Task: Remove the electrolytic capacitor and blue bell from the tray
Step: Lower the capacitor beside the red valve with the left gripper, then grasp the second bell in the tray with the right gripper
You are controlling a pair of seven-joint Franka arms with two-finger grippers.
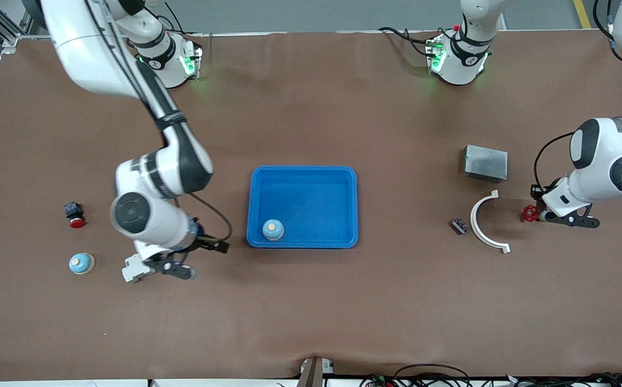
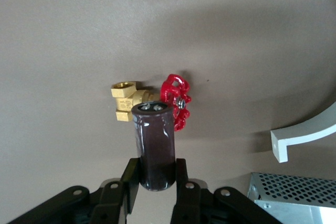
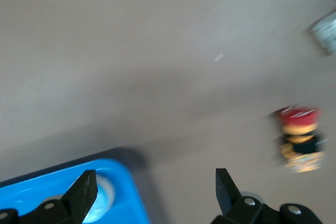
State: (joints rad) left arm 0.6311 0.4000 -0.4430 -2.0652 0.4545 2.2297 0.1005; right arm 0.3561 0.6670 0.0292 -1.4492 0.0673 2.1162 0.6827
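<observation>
My left gripper (image 2: 153,182) is shut on a dark brown capacitor (image 2: 153,145) and holds it upright, just over the table beside a red-handled brass valve (image 2: 152,100). In the front view this gripper (image 1: 544,196) is at the left arm's end of the table. A pale blue bell (image 1: 272,229) sits in the blue tray (image 1: 303,180), in its corner nearest the front camera on the right arm's side. A second bell (image 1: 81,263) stands on the table at the right arm's end. My right gripper (image 1: 182,270) is open and empty, well above the table between that bell and the tray (image 3: 63,192).
A red push button (image 1: 74,214) stands near the loose bell and another shows in the right wrist view (image 3: 299,137). Near the left gripper are a grey perforated box (image 1: 485,163), a white curved piece (image 1: 478,233) and a small dark connector (image 1: 458,226).
</observation>
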